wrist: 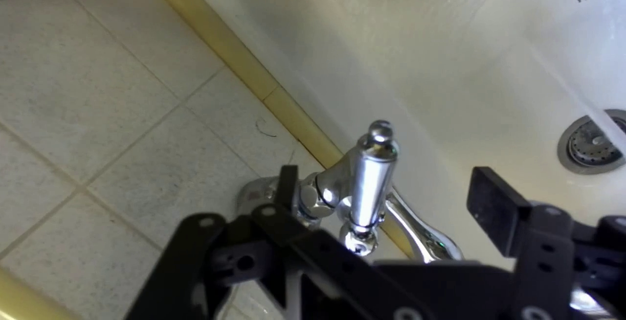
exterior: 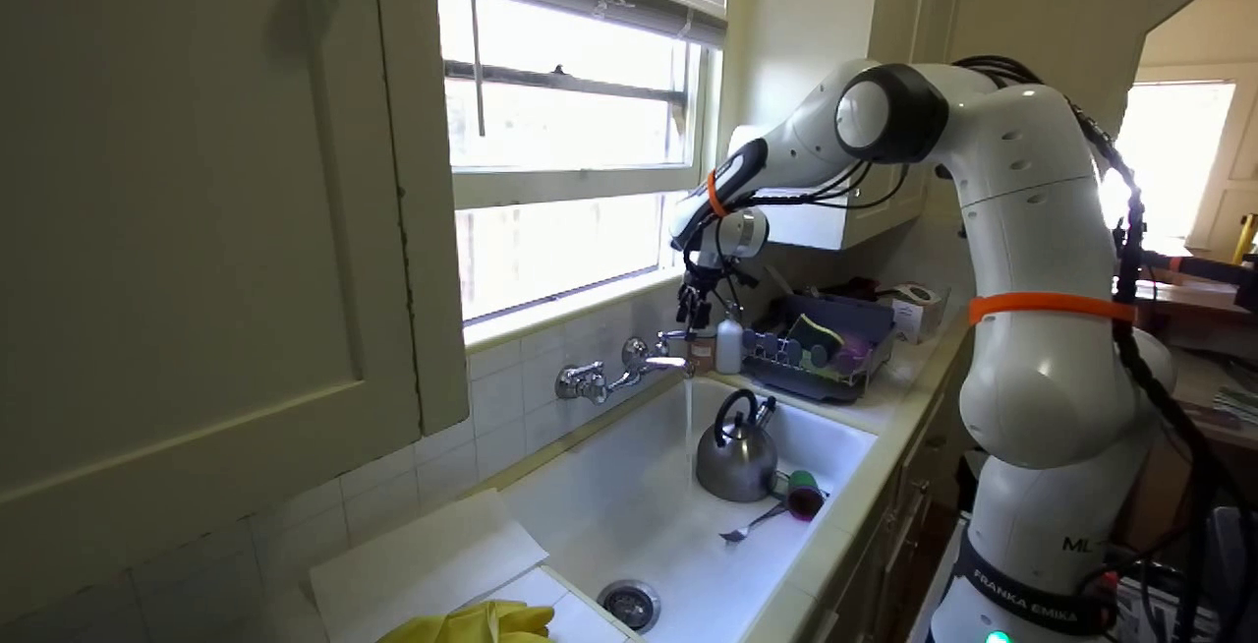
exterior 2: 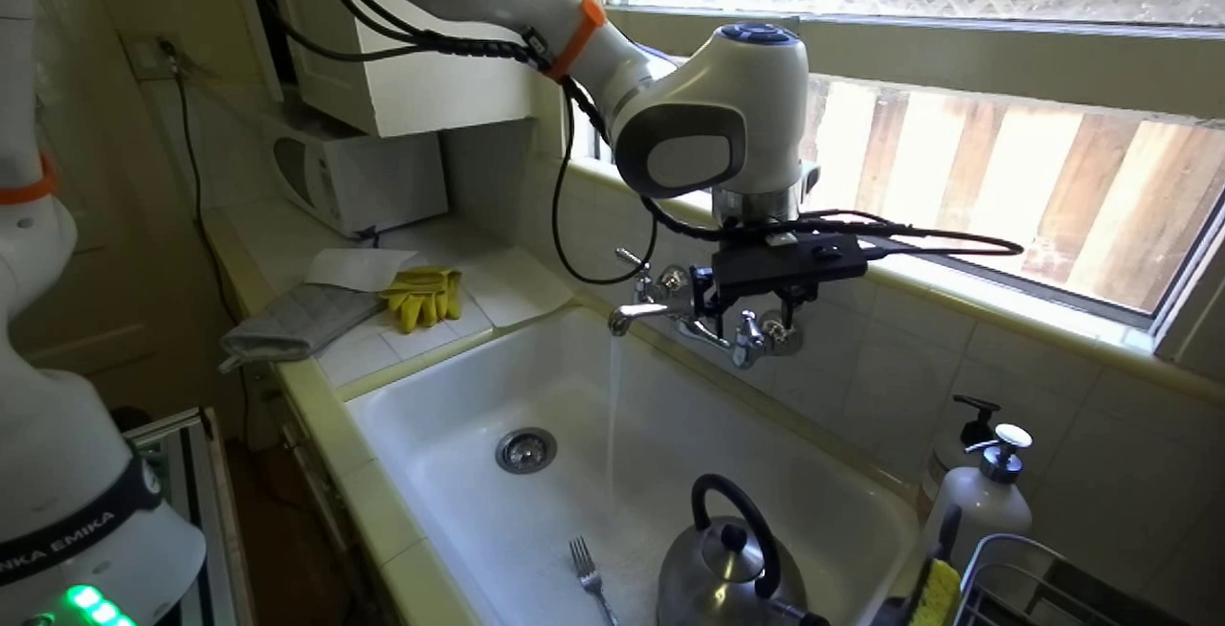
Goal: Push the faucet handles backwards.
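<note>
The near chrome faucet handle (wrist: 372, 178) sits between the two fingers of my gripper (wrist: 391, 196) in the wrist view. The fingers are wide apart, and the handle looks clear of both. In the exterior views my gripper (exterior: 694, 309) (exterior 2: 749, 312) is above this handle (exterior: 675, 335) (exterior 2: 748, 331), pointing down. The other faucet handle (exterior 2: 633, 260) shows in an exterior view beyond the spout, away from my gripper; I cannot make it out in the wrist view. The silver spout (exterior 2: 643, 313) (wrist: 420, 232) lies between the handles, and water (exterior 2: 613, 406) runs from it.
The white sink (exterior 2: 431, 435) below holds a steel kettle (exterior: 737, 461), a fork (exterior 2: 588, 569) and a cup (exterior: 804, 497). Tiled wall and the window stand close behind the gripper. Soap bottles (exterior 2: 981, 497) and a dish rack (exterior: 826, 368) stand beside the sink. Yellow gloves (exterior 2: 421, 296) lie opposite.
</note>
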You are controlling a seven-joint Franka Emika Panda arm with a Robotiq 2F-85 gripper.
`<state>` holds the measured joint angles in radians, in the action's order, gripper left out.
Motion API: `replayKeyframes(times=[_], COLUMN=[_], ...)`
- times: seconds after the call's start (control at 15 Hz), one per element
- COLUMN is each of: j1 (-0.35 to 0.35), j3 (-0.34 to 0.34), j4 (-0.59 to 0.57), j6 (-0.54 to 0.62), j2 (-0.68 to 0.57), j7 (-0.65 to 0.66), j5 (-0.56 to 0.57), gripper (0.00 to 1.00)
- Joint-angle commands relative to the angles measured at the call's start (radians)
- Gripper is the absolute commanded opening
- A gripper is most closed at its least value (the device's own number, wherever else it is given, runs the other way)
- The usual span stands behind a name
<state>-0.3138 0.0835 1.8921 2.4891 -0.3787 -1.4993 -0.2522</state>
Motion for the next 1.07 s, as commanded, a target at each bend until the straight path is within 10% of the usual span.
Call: replayKeyframes(times=[0.0, 0.47, 1.0], j1=[-0.022, -0.020, -0.052], j3=[-0.021, -0.020, -0.045], j4=[-0.046, -0.067, -0.095], j6=[-0.034, -0.049, -0.061], j2=[-0.032, -0.046, -0.063], j7=[-0.029, -0.033, -0.174], j5=[0.018, 0.037, 0.037], gripper=[0.58, 0.02, 0.06])
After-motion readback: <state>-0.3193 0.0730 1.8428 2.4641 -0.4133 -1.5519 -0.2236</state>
